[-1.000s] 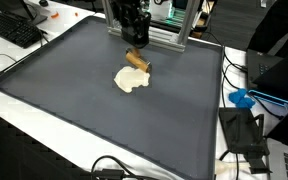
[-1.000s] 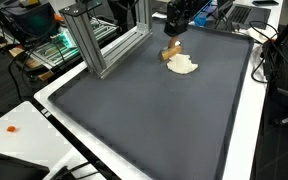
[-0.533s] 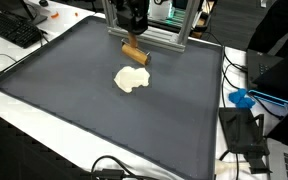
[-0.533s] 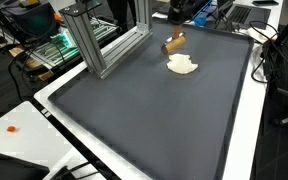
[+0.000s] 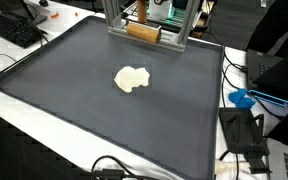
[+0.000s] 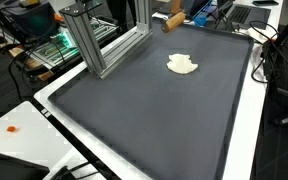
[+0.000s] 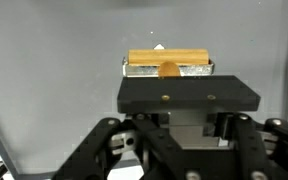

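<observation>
My gripper [image 7: 180, 117] is shut on a wooden-handled tool [image 7: 168, 58] that has a silvery metal part under the wood. In both exterior views the tool [image 5: 142, 30] [image 6: 174, 22] hangs high near the top edge, and the gripper [image 5: 140, 18] above it is mostly cut off. A cream, lumpy flat piece [image 5: 132, 79] [image 6: 182, 65] lies alone on the dark grey mat [image 5: 74, 100] [image 6: 154, 110], well below and apart from the tool. The wrist view shows the mat and a small tip of the cream piece behind the tool.
An aluminium frame [image 5: 174, 38] [image 6: 94, 45] stands at the mat's far edge. A black keyboard [image 5: 14, 28] lies beside the mat. A blue object [image 5: 242, 98] and cables lie off the mat's side, and black cables [image 5: 109, 170] at the near edge.
The gripper has risen with the wooden-handled tool, from right beside the cream piece to well above it, toward the top of both views. The cream piece stayed put.
</observation>
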`<move>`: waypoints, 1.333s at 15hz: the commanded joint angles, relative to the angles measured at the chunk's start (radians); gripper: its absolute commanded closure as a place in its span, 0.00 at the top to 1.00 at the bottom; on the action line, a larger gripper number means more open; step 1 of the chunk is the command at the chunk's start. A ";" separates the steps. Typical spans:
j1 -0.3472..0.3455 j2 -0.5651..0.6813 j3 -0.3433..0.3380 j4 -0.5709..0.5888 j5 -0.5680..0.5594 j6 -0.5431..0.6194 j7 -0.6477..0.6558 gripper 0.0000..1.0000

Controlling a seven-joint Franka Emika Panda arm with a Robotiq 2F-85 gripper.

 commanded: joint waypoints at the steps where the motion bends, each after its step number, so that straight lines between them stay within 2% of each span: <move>1: 0.000 -0.153 0.032 -0.134 0.019 0.010 -0.072 0.34; 10: 0.033 -0.412 0.080 -0.356 0.073 0.004 -0.185 0.34; 20: 0.053 -0.572 0.085 -0.539 0.117 0.001 -0.195 0.34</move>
